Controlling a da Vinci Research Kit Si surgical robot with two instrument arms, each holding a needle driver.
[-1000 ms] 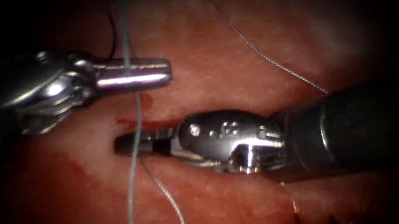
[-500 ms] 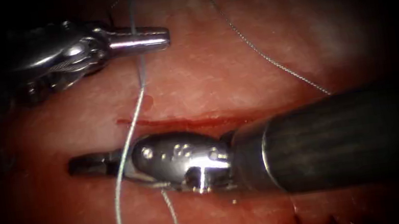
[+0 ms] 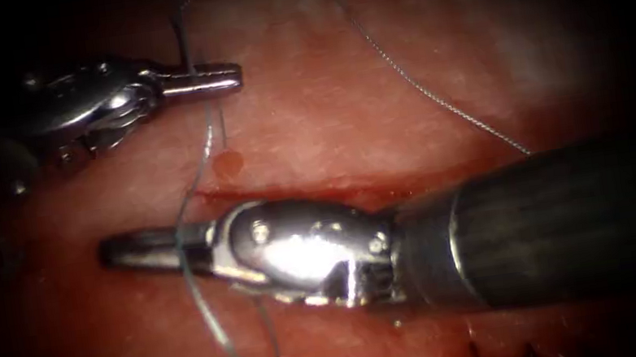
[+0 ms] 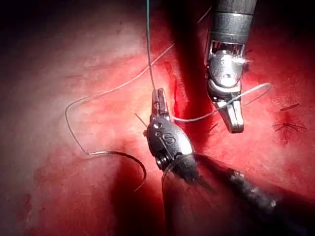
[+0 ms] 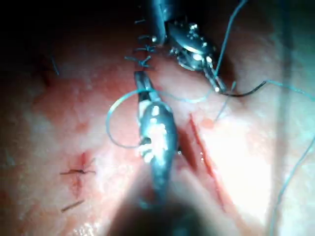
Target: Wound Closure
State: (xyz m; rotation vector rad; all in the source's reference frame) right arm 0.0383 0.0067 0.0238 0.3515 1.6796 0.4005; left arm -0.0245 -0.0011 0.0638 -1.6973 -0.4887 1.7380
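The thread point(image 3: 197, 166) we hold in our left pincer point(image 3: 227, 76); it loops round our closed, empty right pincer point(image 3: 118, 251). The needle point(image 4: 130, 160) lies free on the tissue point(image 3: 342, 110).

Bright polished metal on the right tool point(image 3: 149, 250), its rounded wrist housing throwing a hard glossy glare, while the shaft point(image 3: 553, 221) behind it is dark, matt and faintly streaked. The left tool point(image 3: 200, 77) is smooth shiny steel too, with duller, darker metal further back at its joints. The tissue point(image 3: 342, 110) looks wet and soft, finely pebbled with a moist sheen, and the red fluid point(image 3: 230, 162) sits on it as a glossy bead. The thread point(image 3: 203, 148) is thin, smooth and pale blue-grey. In the left wrist view the needle point(image 4: 133, 160) is a dark, slender curve of wire.
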